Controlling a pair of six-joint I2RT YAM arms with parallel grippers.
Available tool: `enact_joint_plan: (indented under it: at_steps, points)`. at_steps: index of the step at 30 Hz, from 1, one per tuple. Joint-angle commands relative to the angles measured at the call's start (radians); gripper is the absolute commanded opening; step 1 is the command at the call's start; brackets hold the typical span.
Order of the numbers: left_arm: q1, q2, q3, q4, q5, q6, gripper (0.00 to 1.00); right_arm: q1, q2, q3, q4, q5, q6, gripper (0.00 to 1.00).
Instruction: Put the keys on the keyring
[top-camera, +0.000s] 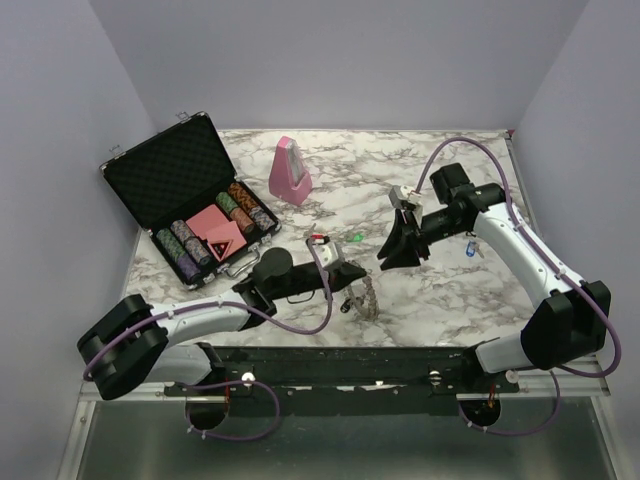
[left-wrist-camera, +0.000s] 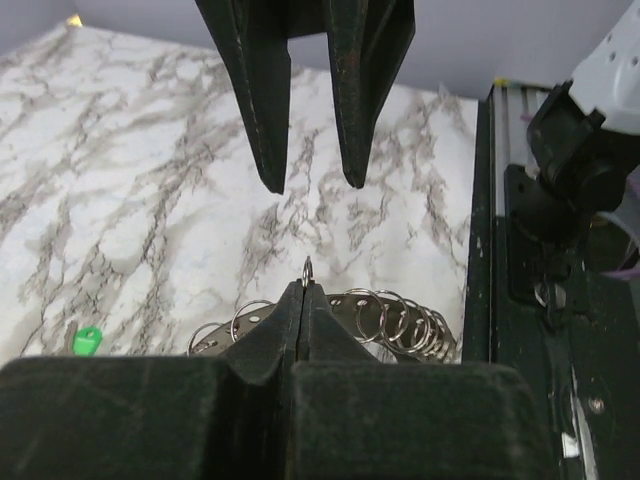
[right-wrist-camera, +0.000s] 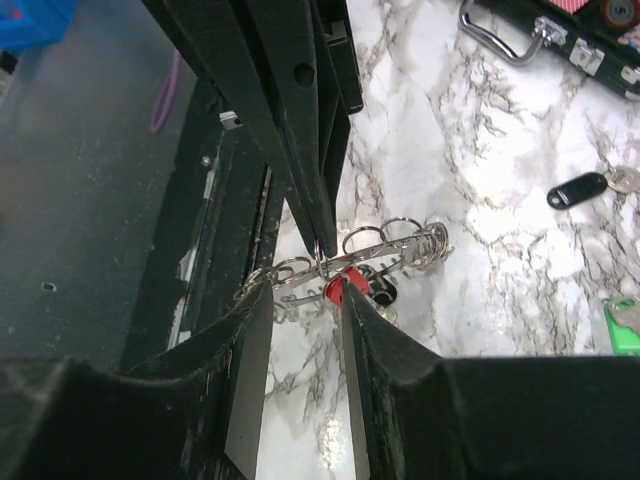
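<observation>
Left jaws shut on small loop of keyring (left-wrist-camera: 385, 318), rest of ring hanging above tabletop (left-wrist-camera: 150, 200). Right jaws parted, empty, tips aimed at same loop; red-capped key (right-wrist-camera: 343, 287) visible between them beside ring, threaded or not unclear. Green key (left-wrist-camera: 88, 340), black-tagged key (right-wrist-camera: 578, 189) loose, well apart. Keys likely light, stiff, slick: pinch plastic cap, leave hole free. Ring rigid, may swing.

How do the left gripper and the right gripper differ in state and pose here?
The left gripper is shut, pinching a loop of the keyring; the right gripper is open. The left gripper touches the keyring; the right gripper hangs apart from it. Both have black fingers.
</observation>
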Motion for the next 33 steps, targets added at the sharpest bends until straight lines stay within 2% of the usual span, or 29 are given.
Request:
enact_joint_plan:
  at_steps: [1,6,9,24,33]
  points:
    - [-0.003,0.008,-0.072,0.550,-0.058,-0.139,0.00,0.007,-0.007,-0.018,0.010,-0.116,-0.016,0.42]
    - [0.004,0.075,-0.102,0.812,-0.064,-0.233,0.00,0.005,-0.011,-0.040,-0.013,-0.167,-0.094,0.45]
    - [0.012,0.104,-0.108,0.906,-0.050,-0.273,0.00,0.007,-0.016,-0.045,-0.023,-0.185,-0.120,0.46]
    - [0.052,0.083,-0.111,0.908,0.060,-0.311,0.00,0.008,-0.011,-0.071,-0.051,-0.227,-0.175,0.47]
    - [0.053,0.095,-0.083,0.906,0.091,-0.342,0.00,0.016,-0.015,-0.118,0.084,-0.256,-0.031,0.46]
